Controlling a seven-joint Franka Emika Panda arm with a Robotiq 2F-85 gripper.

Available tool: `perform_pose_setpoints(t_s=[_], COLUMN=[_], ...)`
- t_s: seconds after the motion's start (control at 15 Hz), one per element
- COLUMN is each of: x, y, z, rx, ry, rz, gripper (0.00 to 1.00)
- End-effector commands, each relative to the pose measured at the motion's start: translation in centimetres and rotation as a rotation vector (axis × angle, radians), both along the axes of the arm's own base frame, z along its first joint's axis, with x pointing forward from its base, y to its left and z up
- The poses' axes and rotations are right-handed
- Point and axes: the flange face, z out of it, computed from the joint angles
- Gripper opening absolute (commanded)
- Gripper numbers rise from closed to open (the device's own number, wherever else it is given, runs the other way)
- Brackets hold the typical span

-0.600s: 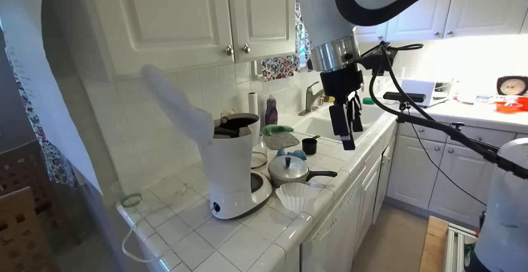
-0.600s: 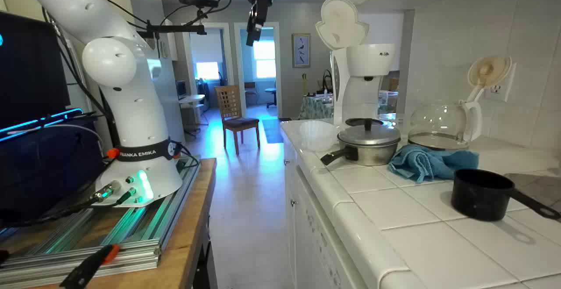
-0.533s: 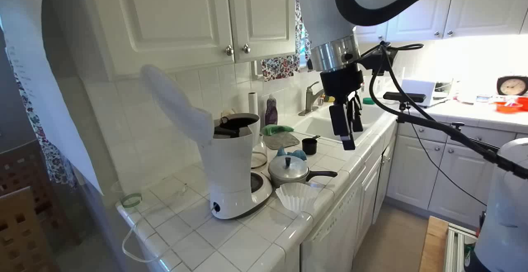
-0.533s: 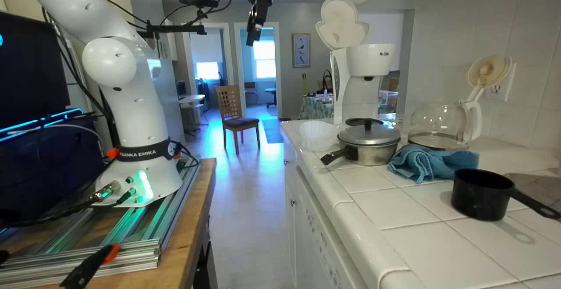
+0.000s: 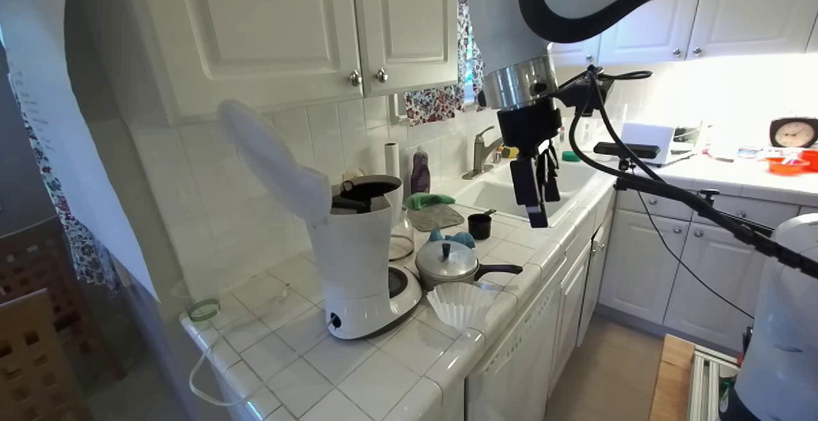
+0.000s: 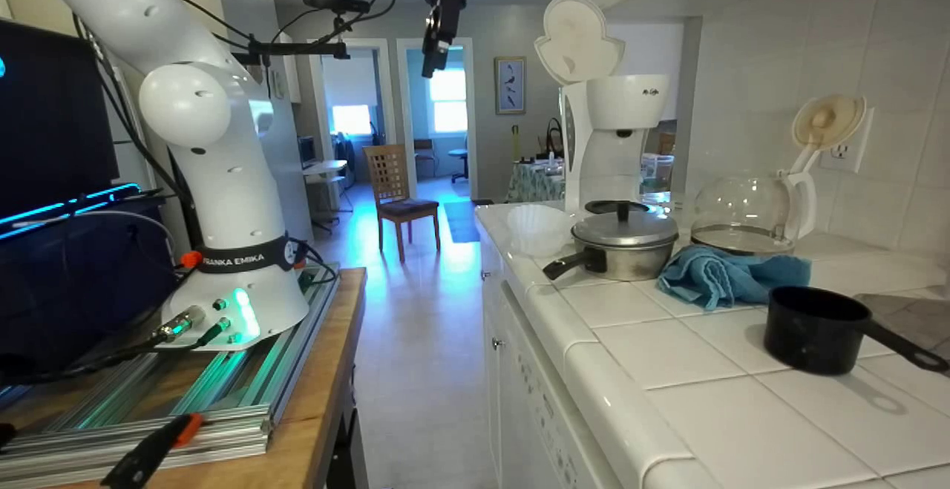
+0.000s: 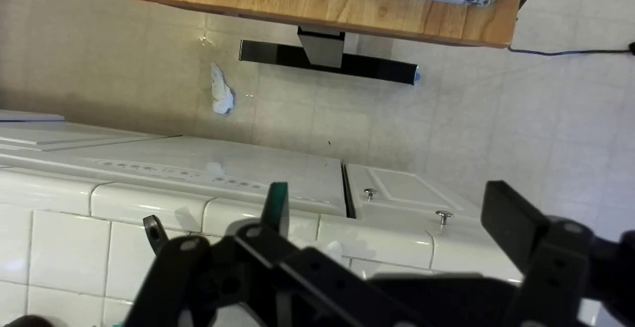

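Observation:
My gripper [image 5: 546,207] is open and empty, pointing down in the air above the counter's front edge; it also shows in an exterior view [image 6: 436,58] and in the wrist view [image 7: 389,205]. It touches nothing. Around it on the white tiled counter stand a lidded metal pot [image 5: 446,264] with a black handle, a white pleated paper filter [image 5: 461,304], and a white coffee maker [image 5: 358,267] with its lid raised. A glass carafe [image 6: 742,211] with its lid up, a blue cloth [image 6: 731,277] and a small black cup with a handle [image 6: 815,333] stand nearby.
A sink with faucet [image 5: 480,153], a purple bottle [image 5: 420,172] and a green cloth [image 5: 429,200] lie along the wall. Cabinets [image 5: 275,31] hang above the counter. The robot base stands on a wooden table [image 7: 317,4] across the aisle. A camera arm [image 6: 297,49] extends nearby.
The gripper has shifted very slightly, a little upward in an exterior view and a little to the right in an exterior view. The objects on the counter have not moved.

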Motion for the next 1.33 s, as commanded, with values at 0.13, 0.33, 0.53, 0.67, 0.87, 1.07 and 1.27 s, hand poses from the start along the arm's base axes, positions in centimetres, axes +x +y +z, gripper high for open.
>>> perform_pose_setpoints(t_s=[0.13,0.33,0.53,0.67,0.87,1.07,1.27], x=[1.1,1.8,2.3,2.4,3.2,3.0,3.2], y=[-8.2,-12.5,-16.5,-19.1,-20.0,-20.6,-20.1], z=[-1.2,-2.0,-3.0,-3.7,-3.8,-4.0,-3.9], rx=[0.045,0.032,0.021,0.049,0.062,0.064,0.060], ry=[-0.170,-0.300,-0.414,-0.478,-0.478,-0.480,-0.479], rz=[-0.027,-0.026,-0.023,0.003,0.006,0.006,0.014], gripper=[1.00,1.00,1.00,1.00,1.00,1.00,1.00])
